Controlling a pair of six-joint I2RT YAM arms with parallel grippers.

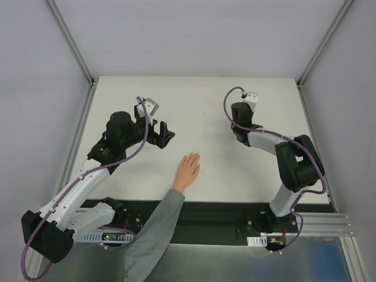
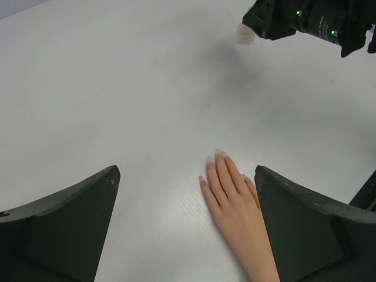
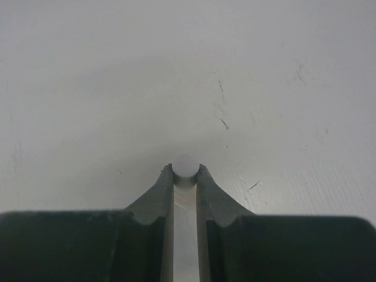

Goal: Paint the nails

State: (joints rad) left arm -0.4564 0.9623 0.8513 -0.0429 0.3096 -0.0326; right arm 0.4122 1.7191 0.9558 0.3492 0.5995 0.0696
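Observation:
A pale peach hand with a grey sleeve lies flat on the white table, fingers pointing away. Its tiny nails tip the fingers. In the left wrist view the hand lies between my fingers, and the nails look pale, the little finger's pinkish. My left gripper is open and empty above the table, up and left of the hand; it also shows in the left wrist view. My right gripper is shut on a small whitish bottle, far right of the hand.
The right arm bends over the table's right side. Grey walls and metal frame posts enclose the table. The black base rail runs along the near edge, and the sleeve crosses it.

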